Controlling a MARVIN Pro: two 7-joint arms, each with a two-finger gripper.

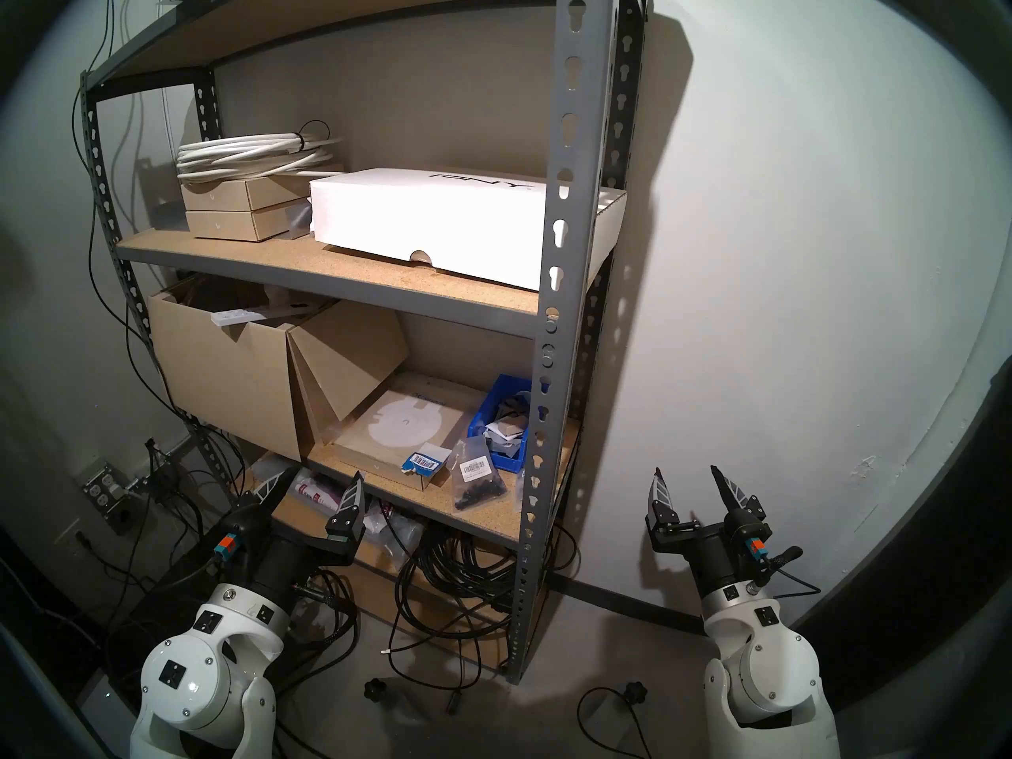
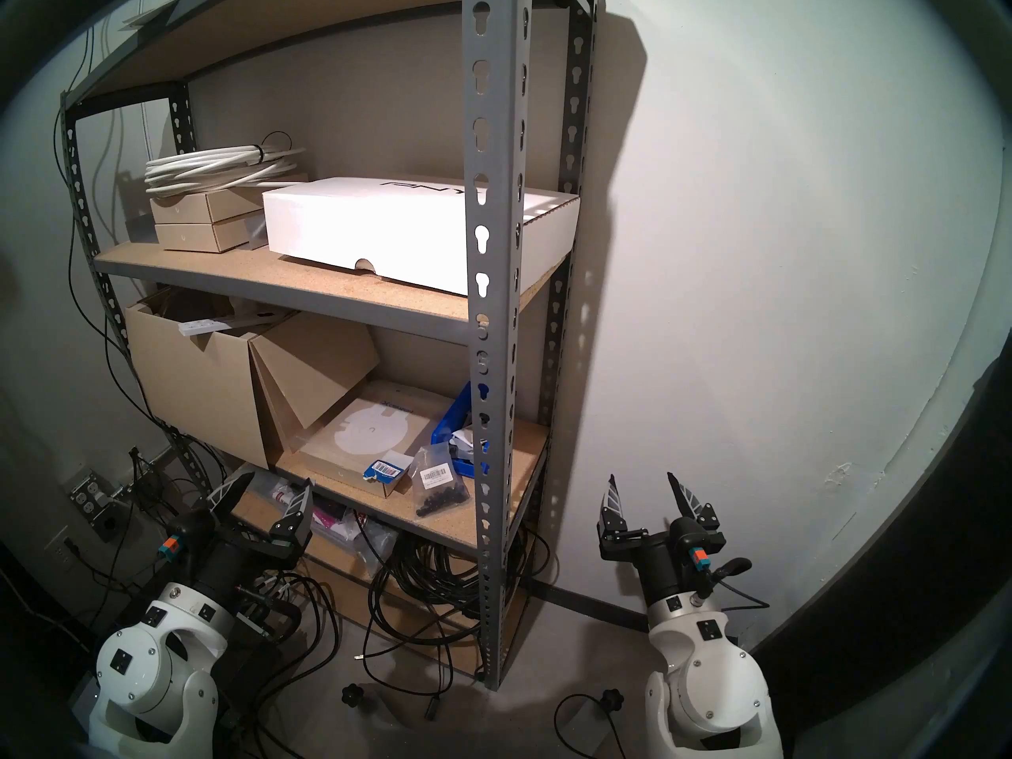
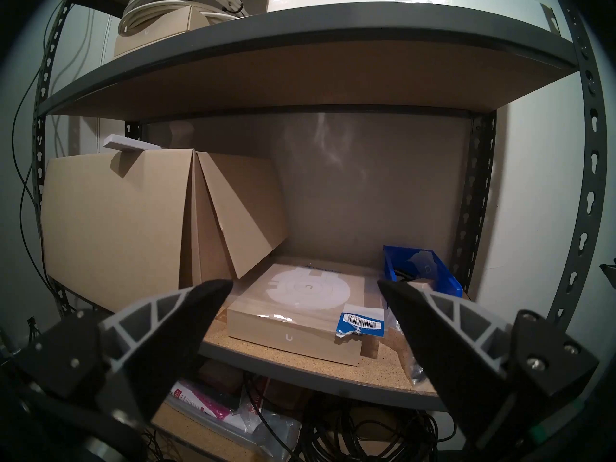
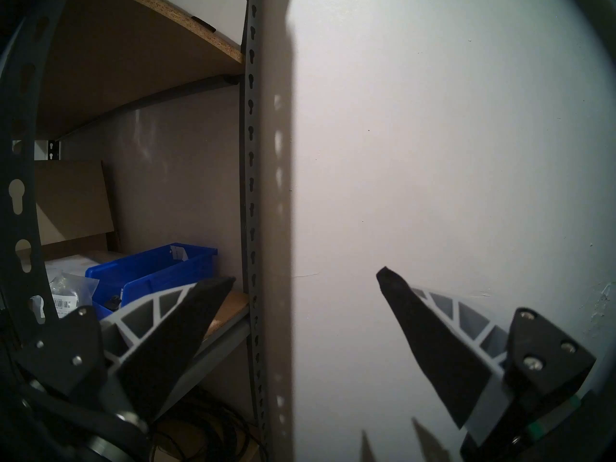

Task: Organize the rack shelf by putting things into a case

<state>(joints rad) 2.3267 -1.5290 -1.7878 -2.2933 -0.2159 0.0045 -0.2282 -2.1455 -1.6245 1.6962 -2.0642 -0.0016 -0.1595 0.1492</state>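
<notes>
The grey rack shelf [image 1: 567, 139] stands ahead. On its lower tan board a blue bin [image 1: 501, 429] sits at the right end, with several small packets in it. In front of it lies a clear bag of dark parts [image 1: 476, 476]. A blue-and-white packet [image 1: 424, 461] lies on the corner of a flat tan box. My left gripper [image 1: 326, 471] is open and empty, just before the board's front edge, left of the packet [image 3: 361, 323]. My right gripper [image 1: 685, 469] is open and empty, outside the rack to the right, facing the wall; the bin [image 4: 150, 271] shows at its left.
A large brown cardboard box [image 1: 224, 374] fills the board's left. The flat tan box with a white circle [image 1: 394, 429] lies in the middle. A white box [image 1: 432, 221] and a cable coil [image 1: 246, 152] sit on the board above. Black cables [image 1: 454, 566] lie below.
</notes>
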